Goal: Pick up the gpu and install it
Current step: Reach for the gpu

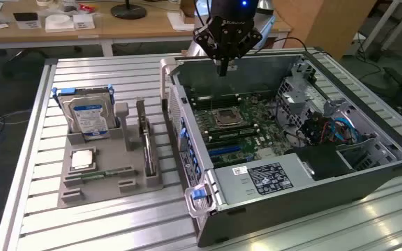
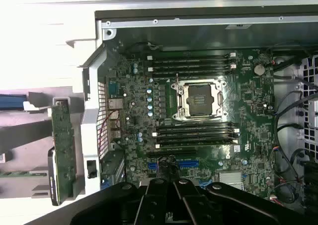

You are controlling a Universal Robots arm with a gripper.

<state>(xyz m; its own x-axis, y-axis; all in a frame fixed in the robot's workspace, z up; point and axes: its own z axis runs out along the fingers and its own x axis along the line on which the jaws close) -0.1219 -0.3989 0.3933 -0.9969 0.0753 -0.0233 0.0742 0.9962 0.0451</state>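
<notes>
Nothing is installed yet: the gpu stands on edge in the gray holder, at nine o'clock from the case in the exterior view. The fingers, pressed together and seemingly empty, hover over the case's motherboard.

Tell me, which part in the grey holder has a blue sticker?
The silver hard drive standing upright in the grey plastic holder. The thin dark gpu card and narrow green stick have no blue sticker.

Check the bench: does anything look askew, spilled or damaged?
Nothing stands out. The gpu stands on edge in a slot of the grey holder, the hard drive upright beside it, and the computer case lies open, nothing spilled.
</notes>
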